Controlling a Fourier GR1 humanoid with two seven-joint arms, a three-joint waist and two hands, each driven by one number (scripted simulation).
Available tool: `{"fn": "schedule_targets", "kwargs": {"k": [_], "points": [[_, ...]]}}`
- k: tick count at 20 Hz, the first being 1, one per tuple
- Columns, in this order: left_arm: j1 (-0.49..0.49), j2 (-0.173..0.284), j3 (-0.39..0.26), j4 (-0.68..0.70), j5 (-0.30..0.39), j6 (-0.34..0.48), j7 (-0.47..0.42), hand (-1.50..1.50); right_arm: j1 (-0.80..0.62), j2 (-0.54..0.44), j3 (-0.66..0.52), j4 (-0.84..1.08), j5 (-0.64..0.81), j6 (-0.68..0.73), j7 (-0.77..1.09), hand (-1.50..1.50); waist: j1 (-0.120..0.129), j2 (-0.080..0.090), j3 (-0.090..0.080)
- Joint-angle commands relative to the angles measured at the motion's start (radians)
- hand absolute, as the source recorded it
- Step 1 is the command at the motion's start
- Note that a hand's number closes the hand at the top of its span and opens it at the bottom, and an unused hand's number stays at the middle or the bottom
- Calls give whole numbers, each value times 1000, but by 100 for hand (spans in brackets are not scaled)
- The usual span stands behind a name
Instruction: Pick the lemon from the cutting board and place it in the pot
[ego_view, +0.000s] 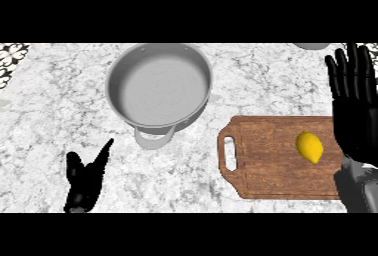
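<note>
A yellow lemon lies on the right part of a brown wooden cutting board with a handle slot at its left end. A grey metal pot stands up and to the left of the board, nothing inside it. My right hand is open, fingers straight and pointing away, along the right edge above the board's right end and just right of the lemon. My left hand rests open at the lower left, far from the lemon.
The counter is white marble. A patterned tile strip shows at the top left corner. A grey rounded object peeks in at the top right edge.
</note>
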Motion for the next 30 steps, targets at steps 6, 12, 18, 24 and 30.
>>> {"fn": "schedule_targets", "kwargs": {"k": [6, 12, 18, 24, 30], "points": [[294, 294, 58, -486, -82, 17, 218, 0, 311, -96, -144, 260, 41, -147, 301, 150, -35, -18, 13], [336, 320, 118, -508, -118, 72, 152, 0, 380, -325, -159, 263, 384, -276, 218, -150, -52, -30, -5], [343, 301, 128, -497, -153, 110, 81, 0, 417, -329, -113, 213, 433, -276, 291, -150, -40, -17, -6], [357, 286, 109, -509, -185, 121, 14, 0, 403, -414, -63, 181, 463, -167, 468, -150, 0, -4, -7], [316, 271, 100, -489, -184, 110, -8, 0, 349, -502, 32, 180, 462, 33, 650, -150, 34, 17, -8]]}}
